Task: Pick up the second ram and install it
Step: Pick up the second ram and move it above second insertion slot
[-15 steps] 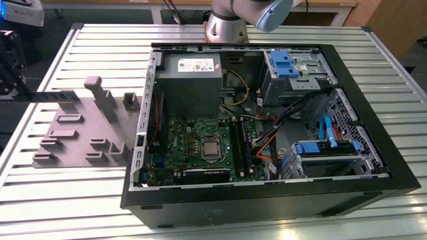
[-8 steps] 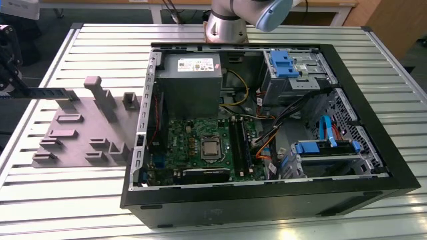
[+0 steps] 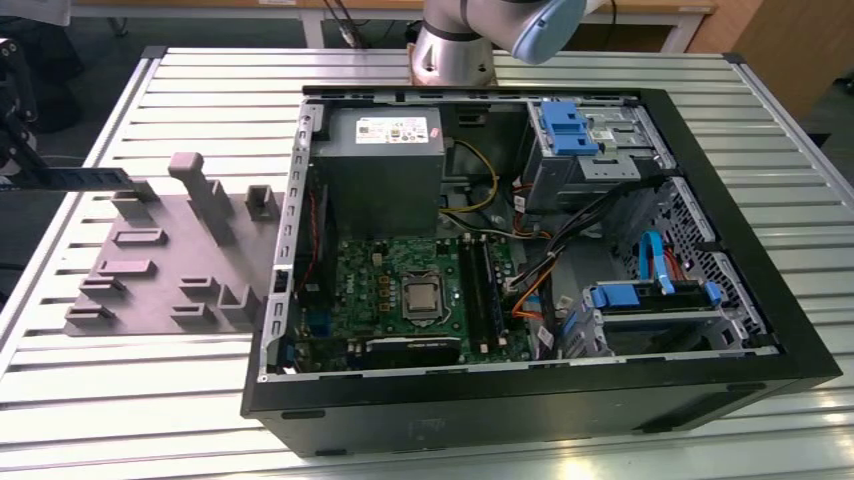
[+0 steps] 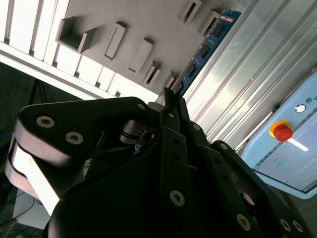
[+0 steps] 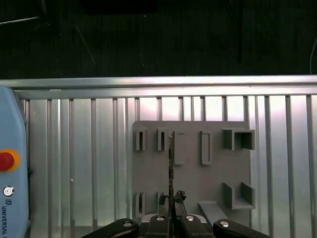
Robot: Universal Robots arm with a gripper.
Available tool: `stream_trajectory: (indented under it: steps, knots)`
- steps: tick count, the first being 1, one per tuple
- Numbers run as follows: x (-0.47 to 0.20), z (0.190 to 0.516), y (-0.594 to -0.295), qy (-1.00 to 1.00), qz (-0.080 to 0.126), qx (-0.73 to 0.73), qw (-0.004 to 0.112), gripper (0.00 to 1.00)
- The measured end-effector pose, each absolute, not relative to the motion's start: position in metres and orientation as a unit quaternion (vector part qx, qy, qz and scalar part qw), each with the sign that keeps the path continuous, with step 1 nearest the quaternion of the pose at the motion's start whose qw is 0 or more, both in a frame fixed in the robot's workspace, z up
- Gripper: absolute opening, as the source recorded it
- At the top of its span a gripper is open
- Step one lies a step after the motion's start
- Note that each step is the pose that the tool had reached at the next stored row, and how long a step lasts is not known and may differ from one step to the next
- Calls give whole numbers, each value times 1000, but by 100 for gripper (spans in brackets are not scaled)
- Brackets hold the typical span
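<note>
The tool (image 4: 169, 99) is clenched on one end of the ram (image 4: 204, 47), which extends over the tray (image 4: 148, 20) in the second wrist view. Whether it touches the tray cannot be told.

Likely risk: gripped by one end, the thin board may twist, slip or clip a tray post.

The slatted table (image 3: 200, 100) around is open. The case (image 3: 534, 410) walls stand high around the slots (image 3: 477, 290).

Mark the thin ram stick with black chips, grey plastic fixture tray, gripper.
thin ram stick (image 4: 204, 49): second wrist view, on its chip-side face.
grey plastic fixture tray (image 3: 167, 258): exterior view, bare flat base.
gripper (image 5: 172, 198): first wrist view, midway between fingertips.
</note>
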State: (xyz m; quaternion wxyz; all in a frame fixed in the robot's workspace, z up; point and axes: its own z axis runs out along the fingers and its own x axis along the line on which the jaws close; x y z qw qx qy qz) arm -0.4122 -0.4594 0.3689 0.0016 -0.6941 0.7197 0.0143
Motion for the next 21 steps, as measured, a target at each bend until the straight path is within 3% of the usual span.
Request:
stream_trajectory:
  steps: [21]
  knots:
    - [-412,391,-459,720,14,-694,2,14]
